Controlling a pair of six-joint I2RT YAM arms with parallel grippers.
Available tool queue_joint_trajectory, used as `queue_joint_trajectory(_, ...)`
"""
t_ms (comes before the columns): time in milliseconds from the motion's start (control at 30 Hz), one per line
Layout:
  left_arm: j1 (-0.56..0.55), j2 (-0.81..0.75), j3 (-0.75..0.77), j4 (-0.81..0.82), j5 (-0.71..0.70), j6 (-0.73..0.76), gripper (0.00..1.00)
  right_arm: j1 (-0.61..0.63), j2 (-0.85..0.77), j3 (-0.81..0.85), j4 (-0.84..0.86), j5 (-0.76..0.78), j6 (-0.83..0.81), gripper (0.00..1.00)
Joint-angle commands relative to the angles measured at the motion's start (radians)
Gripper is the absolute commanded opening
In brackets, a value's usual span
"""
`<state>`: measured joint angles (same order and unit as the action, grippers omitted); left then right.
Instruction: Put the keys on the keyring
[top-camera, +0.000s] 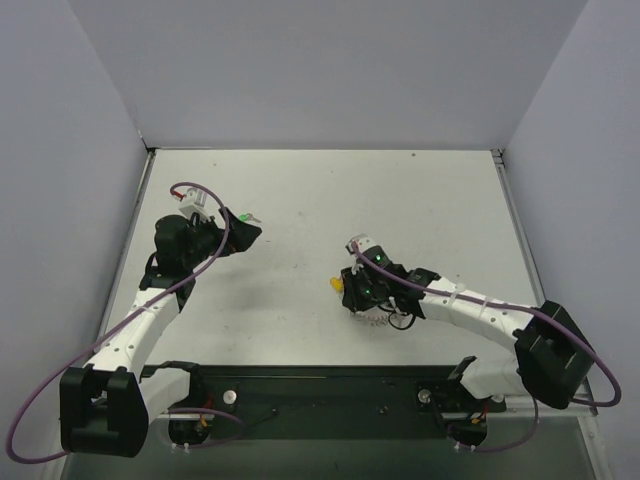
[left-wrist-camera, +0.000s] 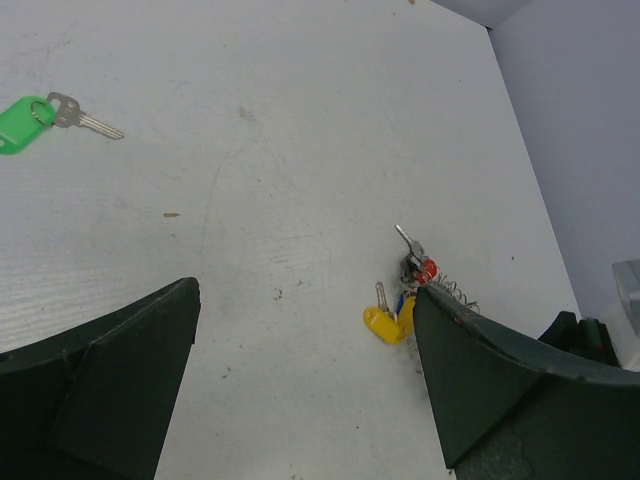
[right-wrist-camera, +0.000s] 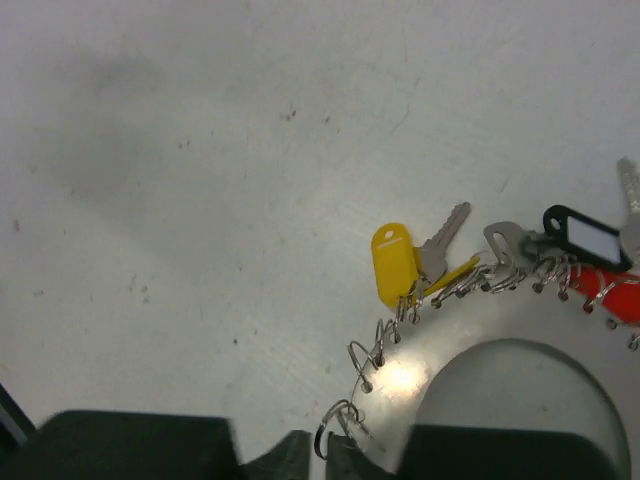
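Keyring (right-wrist-camera: 375, 352) is down on the table (top-camera: 420, 200) over on the right side, under the right arm. The right gripper (right-wrist-camera: 322, 455) has its fingertips pressed together, and from its own camera they look to be just above the ring's coiled rim at the near edge. A few keys are hanging off the coil already: the yellow key (right-wrist-camera: 392, 262), one with a black-framed tag (right-wrist-camera: 585, 235), and a red one (right-wrist-camera: 610, 295) next to it. The odd one out is the green key (left-wrist-camera: 40, 118), lying flat and loose on the left half, well apart from the ring. The left gripper (left-wrist-camera: 305, 290) hovers near it with its fingers spread wide and nothing between them. So my read is we're at the "go fetch the last key" step, with the right side not holding the ring. Next move calls for the left arm to line up over that green tag, drop down and pinch it. Tricky bit, I reckon: it's thin and flat against the surface, so easy to skid away.
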<state>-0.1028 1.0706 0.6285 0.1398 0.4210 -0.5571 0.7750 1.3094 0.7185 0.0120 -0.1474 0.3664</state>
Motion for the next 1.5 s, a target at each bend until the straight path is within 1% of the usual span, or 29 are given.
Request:
queue_joint_trajectory(0, 0.005, -0.015, -0.004, 0.053, 0.005, 0.005, 0.97, 0.04, -0.085, 0.009, -0.047, -0.014, 0.0, 0.3)
queue_joint_trajectory(33, 0.005, -0.015, -0.006, 0.053, 0.004, 0.002, 0.98, 0.038, -0.105, 0.013, -0.052, -0.003, -0.001, 0.43)
queue_joint_trajectory(67, 0.005, -0.015, -0.007, 0.055, 0.004, 0.0, 0.97, 0.035, -0.122, 0.016, -0.052, 0.005, -0.001, 0.61)
queue_joint_trajectory(133, 0.005, -0.012, -0.01, 0.06, 0.009, -0.001, 0.98, 0.03, -0.17, 0.032, -0.066, 0.038, -0.001, 0.69)
queue_joint_trajectory(167, 0.005, -0.011, -0.01, 0.06, 0.01, -0.003, 0.98, 0.02, -0.179, 0.039, -0.075, 0.049, 0.003, 0.75)
queue_joint_trajectory(200, 0.005, -0.011, -0.012, 0.063, 0.012, -0.003, 0.97, 0.011, -0.193, 0.047, -0.084, 0.057, 0.006, 0.77)
queue_joint_trajectory(300, 0.005, -0.011, -0.013, 0.061, 0.007, -0.004, 0.97, -0.039, -0.194, 0.062, -0.112, 0.068, 0.022, 0.77)
queue_joint_trajectory(433, 0.005, -0.003, -0.006, 0.046, 0.013, 0.002, 0.97, -0.129, -0.173, 0.053, -0.118, 0.006, 0.058, 0.76)
queue_joint_trajectory(567, -0.023, 0.017, 0.031, -0.005, 0.01, 0.029, 0.98, -0.164, -0.144, 0.048, -0.121, -0.004, 0.062, 0.74)
queue_joint_trajectory(633, -0.078, 0.026, 0.048, -0.043, -0.008, 0.066, 0.98, -0.177, -0.124, 0.052, -0.126, 0.002, 0.063, 0.74)
queue_joint_trajectory(700, -0.127, 0.049, 0.085, -0.089, -0.077, 0.097, 0.97, -0.186, -0.11, 0.056, -0.138, 0.012, 0.068, 0.74)
queue_joint_trajectory(733, -0.183, 0.063, 0.1, -0.1, -0.097, 0.105, 0.97, -0.195, -0.105, 0.056, -0.138, 0.015, 0.074, 0.74)
queue_joint_trajectory(767, -0.205, 0.093, 0.111, -0.106, -0.114, 0.109, 0.97, -0.201, -0.102, 0.056, -0.142, 0.02, 0.078, 0.74)
queue_joint_trajectory(833, -0.265, 0.129, 0.135, -0.108, -0.122, 0.106, 0.97, -0.216, -0.101, 0.055, -0.152, 0.026, 0.101, 0.75)
queue_joint_trajectory(933, -0.322, 0.209, 0.169, -0.109, -0.126, 0.099, 0.97, -0.244, -0.102, 0.045, -0.165, 0.037, 0.12, 0.74)
queue_joint_trajectory(967, -0.36, 0.25, 0.181, -0.112, -0.139, 0.095, 0.97, -0.261, -0.102, 0.042, -0.167, 0.035, 0.127, 0.74)
queue_joint_trajectory(1100, -0.451, 0.344, 0.246, -0.138, -0.175, 0.103, 0.98, -0.295, -0.11, 0.022, -0.172, 0.025, 0.134, 0.7)
queue_joint_trajectory(1167, -0.495, 0.382, 0.281, -0.186, -0.2, 0.109, 0.97, -0.302, -0.101, 0.021, -0.172, 0.006, 0.128, 0.7)
queue_joint_trajectory(1267, -0.521, 0.407, 0.301, -0.187, -0.215, 0.114, 0.98, -0.306, -0.081, 0.027, -0.172, -0.02, 0.121, 0.68)
queue_joint_trajectory(1300, -0.523, 0.41, 0.303, -0.187, -0.217, 0.112, 0.97, -0.304, -0.076, 0.029, -0.173, -0.024, 0.124, 0.65)
queue_joint_trajectory(1467, -0.522, 0.411, 0.289, -0.174, -0.232, 0.105, 0.98, -0.296, -0.056, 0.027, -0.153, -0.075, 0.137, 0.61)
